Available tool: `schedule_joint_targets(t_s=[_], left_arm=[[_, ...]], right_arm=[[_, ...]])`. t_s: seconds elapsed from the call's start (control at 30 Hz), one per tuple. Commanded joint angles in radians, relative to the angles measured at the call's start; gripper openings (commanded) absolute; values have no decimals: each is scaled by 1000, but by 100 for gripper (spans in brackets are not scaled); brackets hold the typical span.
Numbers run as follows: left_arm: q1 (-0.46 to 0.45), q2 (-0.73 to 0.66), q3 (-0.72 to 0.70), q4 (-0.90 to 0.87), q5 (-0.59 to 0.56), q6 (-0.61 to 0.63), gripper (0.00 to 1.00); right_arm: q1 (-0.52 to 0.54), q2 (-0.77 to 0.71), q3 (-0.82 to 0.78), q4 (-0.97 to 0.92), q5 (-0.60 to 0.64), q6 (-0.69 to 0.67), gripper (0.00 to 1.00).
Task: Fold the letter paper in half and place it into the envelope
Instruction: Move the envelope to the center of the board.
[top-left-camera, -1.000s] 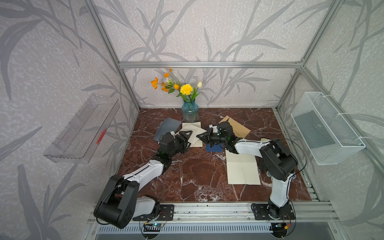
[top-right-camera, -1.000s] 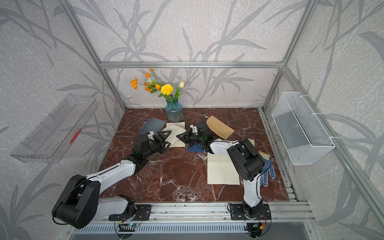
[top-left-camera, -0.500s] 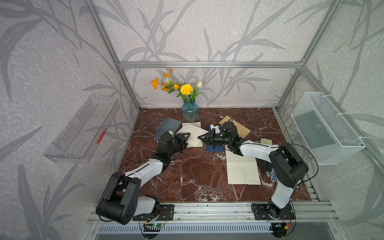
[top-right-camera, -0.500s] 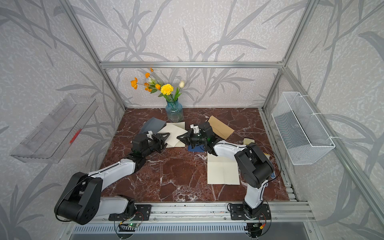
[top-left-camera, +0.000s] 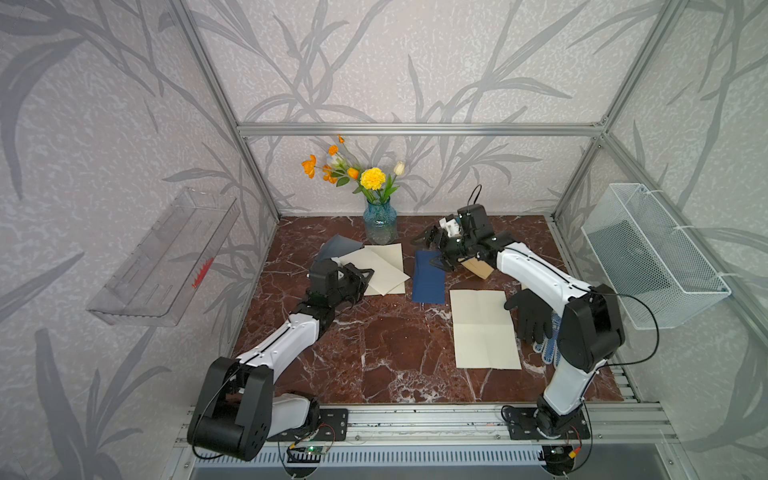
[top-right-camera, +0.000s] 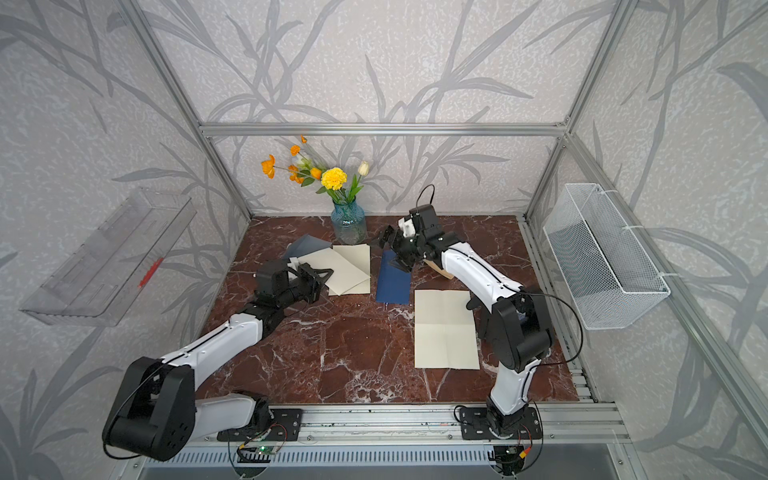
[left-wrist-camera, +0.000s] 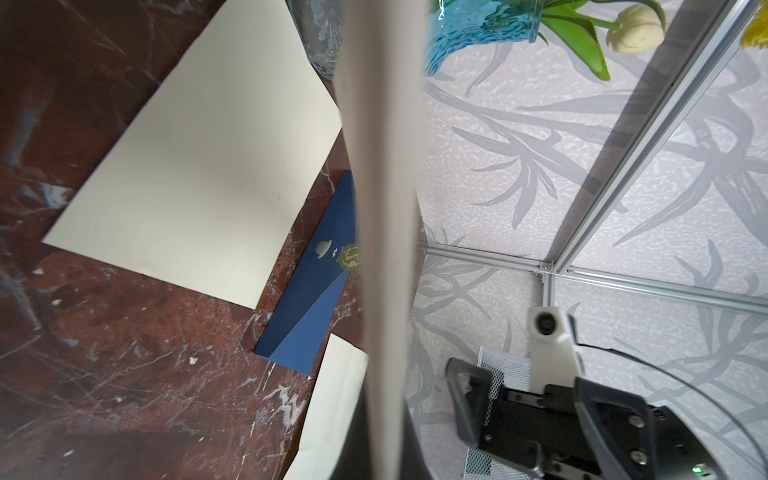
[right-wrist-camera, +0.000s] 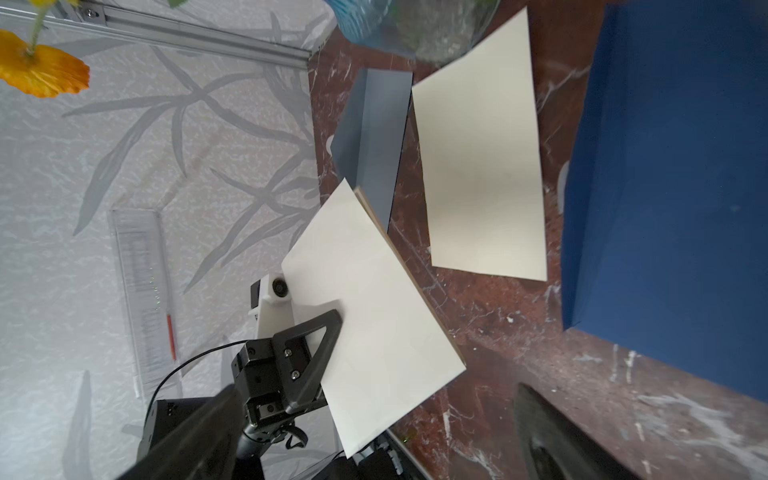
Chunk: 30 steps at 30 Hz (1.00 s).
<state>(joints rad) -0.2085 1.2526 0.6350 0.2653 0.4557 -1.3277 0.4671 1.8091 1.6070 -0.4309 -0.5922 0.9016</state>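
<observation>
L tool (top-left-camera: 362, 277) pressed together, pinching letter paper (top-left-camera: 377, 270) by one edge. Sheet tilted, raised off worktop (top-left-camera: 374, 353), just in front of vase (top-left-camera: 379, 224). R tool (top-left-camera: 435, 250) spread, empty, above far end of envelope (top-left-camera: 428, 278). Envelope flat, near vase, R-arm side.

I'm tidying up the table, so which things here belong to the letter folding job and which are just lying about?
In use: letter paper, navy envelope.
Lying about: flat cream sheet, large creased cream sheet, grey envelope, kraft envelope, flower vase, black glove, dotted glove.
</observation>
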Motion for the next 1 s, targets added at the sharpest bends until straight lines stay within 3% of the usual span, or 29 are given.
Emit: schedule_joint_targets(t_s=[0.0, 0.43, 0.57, 0.77, 0.97], left_arm=[[8, -54, 52, -230, 11, 158, 0], [45, -166, 46, -379, 11, 214, 0], [57, -201, 43, -422, 20, 226, 0], [76, -241, 18, -439, 32, 220, 0], [90, -240, 9, -424, 53, 206, 0]], right_arm=[[14, 90, 142, -424, 168, -306, 99], [132, 547, 666, -637, 581, -524, 99], [154, 647, 783, -680, 617, -539, 87], [161, 713, 846, -709, 667, -538, 51], [160, 768, 892, -738, 665, -544, 48]])
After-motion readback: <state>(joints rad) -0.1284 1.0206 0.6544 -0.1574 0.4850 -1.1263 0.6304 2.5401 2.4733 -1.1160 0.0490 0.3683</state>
